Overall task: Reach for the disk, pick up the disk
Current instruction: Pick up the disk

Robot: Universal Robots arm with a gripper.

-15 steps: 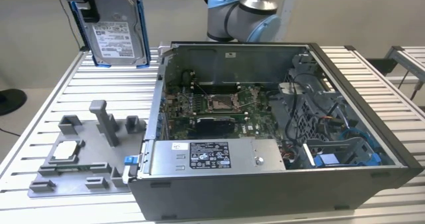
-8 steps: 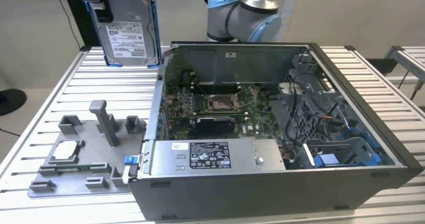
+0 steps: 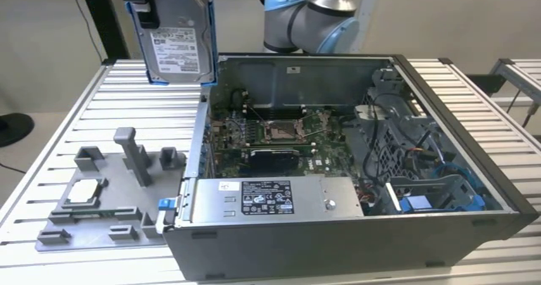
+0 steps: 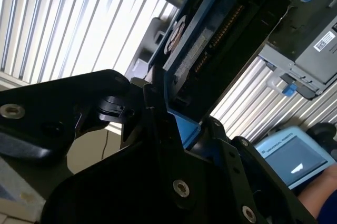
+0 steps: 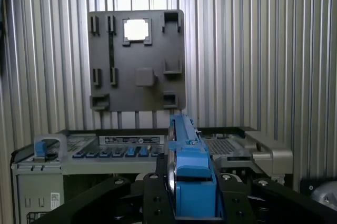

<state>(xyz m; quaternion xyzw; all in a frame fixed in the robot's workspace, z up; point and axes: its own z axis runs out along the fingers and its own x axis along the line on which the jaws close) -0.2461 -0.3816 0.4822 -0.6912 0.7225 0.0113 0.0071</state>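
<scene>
**Disk hanging clear of the tabletop, clamped in the claw**

The claw (image 5: pixel 192 196) is gripping the disk (image 3: pixel 179 35), its black fingers (image 5: pixel 151 195) pressing in on the two flat faces. In the exterior view the disk is hanging upright on the left, high over the slatted tabletop (image 3: pixel 50 139) and just beside the far corner of the open computer case (image 3: pixel 338 240). Nothing is touching the disk except the claw.

From where I am standing, the lift is looking all but done. What matters now, I am thinking, is squeezing firmly, since the hold is sitting near one end and the long body is dangling below it. Going slowly and staying clear of the case wall would stop the disk swinging or knocking.

The disk is showing as a flat silver metal slab with a white printed label facing the exterior view and a blue plastic rail running along each long edge. In the first wrist view it is pointing edge-on, one blue rail uppermost. Below it are lying the grey tray (image 3: pixel 101 231) with its small square chip (image 3: pixel 85 190).
</scene>
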